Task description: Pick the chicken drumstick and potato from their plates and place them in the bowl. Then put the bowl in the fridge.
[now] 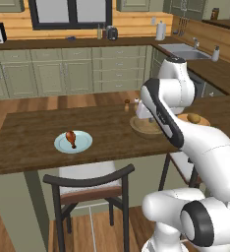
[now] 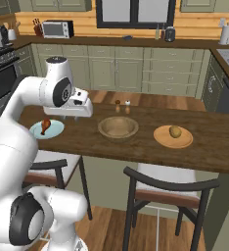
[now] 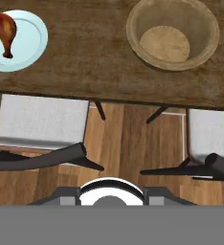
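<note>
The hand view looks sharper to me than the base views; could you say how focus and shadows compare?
Hand view: crisp wood grain, drumstick sharply edged on its pale plate. Left base view: slightly soft, faint shadow under the bowl. Right base view: even light, no glare on the potato.

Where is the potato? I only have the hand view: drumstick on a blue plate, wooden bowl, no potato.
Observer: On the orange plate, same table, to the right of the bowl in the right base view.
Operator: Anything else on that plate?
Observer: No, just the potato, near its middle.
Operator: Clutter past the bowl?
Observer: Two small shakers stand just behind it, not touching it.
</note>
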